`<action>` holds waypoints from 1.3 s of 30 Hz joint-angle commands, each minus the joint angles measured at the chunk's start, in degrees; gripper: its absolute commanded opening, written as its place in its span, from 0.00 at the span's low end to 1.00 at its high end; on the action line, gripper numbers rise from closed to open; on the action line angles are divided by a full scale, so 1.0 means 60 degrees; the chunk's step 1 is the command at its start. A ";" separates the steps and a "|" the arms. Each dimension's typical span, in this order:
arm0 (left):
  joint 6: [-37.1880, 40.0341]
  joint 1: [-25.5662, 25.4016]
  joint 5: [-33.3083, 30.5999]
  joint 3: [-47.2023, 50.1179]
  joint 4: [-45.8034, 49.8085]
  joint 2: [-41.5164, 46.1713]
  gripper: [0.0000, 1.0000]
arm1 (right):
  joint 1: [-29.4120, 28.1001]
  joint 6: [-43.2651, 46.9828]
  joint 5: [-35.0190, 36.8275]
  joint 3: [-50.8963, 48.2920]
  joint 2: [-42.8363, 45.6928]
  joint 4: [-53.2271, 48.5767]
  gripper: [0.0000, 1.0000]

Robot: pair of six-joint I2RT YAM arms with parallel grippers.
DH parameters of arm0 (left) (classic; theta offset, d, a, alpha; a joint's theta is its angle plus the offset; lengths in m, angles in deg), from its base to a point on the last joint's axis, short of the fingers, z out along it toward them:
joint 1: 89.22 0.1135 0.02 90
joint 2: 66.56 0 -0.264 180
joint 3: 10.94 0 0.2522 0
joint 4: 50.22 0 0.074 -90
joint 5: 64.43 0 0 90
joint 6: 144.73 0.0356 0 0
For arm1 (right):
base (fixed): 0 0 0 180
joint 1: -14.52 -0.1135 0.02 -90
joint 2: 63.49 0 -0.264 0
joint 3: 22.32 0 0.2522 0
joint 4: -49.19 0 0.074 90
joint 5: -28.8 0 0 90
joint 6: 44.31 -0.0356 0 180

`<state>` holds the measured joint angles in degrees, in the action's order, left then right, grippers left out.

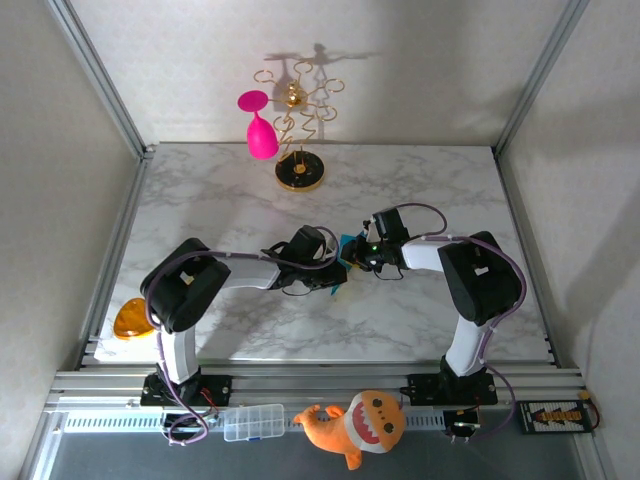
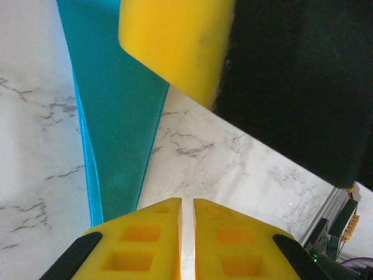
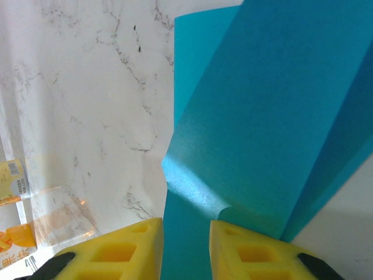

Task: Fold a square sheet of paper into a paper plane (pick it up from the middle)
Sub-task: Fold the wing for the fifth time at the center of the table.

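Top external view shows both arms reaching inward to the middle of the marble table (image 1: pixel 430 190), where the left gripper (image 1: pixel 338 272) and right gripper (image 1: pixel 362 252) meet tip to tip over the turquoise paper (image 1: pixel 348 242), of which small corners show between them. Seen from the left wrist, the left gripper (image 2: pixel 186 233) has its yellow fingers drawn almost together with a thin pale slit between them. The paper (image 2: pixel 116 116) lies as a long narrowing wedge that runs under the left finger, and a yellow finger (image 2: pixel 175 41) of the right gripper presses in from above. Seen from the right wrist, the right gripper (image 3: pixel 186 245) has its fingers standing apart, with the creased paper (image 3: pixel 262 116) showing in the gap and a flap slanting up; no pinch on it can be made out.
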<state>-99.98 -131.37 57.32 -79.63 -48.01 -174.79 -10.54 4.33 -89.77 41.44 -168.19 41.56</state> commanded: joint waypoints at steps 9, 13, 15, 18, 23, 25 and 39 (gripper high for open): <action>-0.0031 -0.0204 -0.0118 0.0147 0.0050 -0.0332 0.13 | -0.0021 -0.0049 0.0414 0.0048 -0.0406 -0.0421 0.29; -0.0023 -0.0240 -0.0207 0.0141 0.0123 -0.0317 0.13 | -0.0017 -0.0057 0.0427 0.0046 -0.0408 -0.0436 0.29; -0.0030 -0.0255 -0.0229 0.0133 0.0154 -0.0343 0.13 | -0.0019 -0.0064 0.0446 0.0046 -0.0411 -0.0436 0.29; -0.0002 -0.0295 -0.0306 0.0133 0.0208 -0.0397 0.13 | -0.0013 -0.0064 0.0448 0.0040 -0.0406 -0.0435 0.29; 0.0091 -0.0357 -0.0433 0.0118 0.0361 -0.0499 0.13 | -0.0013 -0.0064 0.0484 0.0029 -0.0410 -0.0465 0.28; 0.0113 -0.0358 -0.0515 0.0144 0.0416 -0.0544 0.13 | -0.0025 -0.0079 0.0499 0.0031 -0.0420 -0.0480 0.29; -0.0015 -0.0457 -0.0801 0.1414 -0.0189 -0.0149 0.12 | 0.0005 -0.0152 0.0727 0.0074 -0.0469 -0.0660 0.28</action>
<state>-99.98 -133.09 54.13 -75.05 -54.72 -175.57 -10.54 3.92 -89.64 41.60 -168.28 41.18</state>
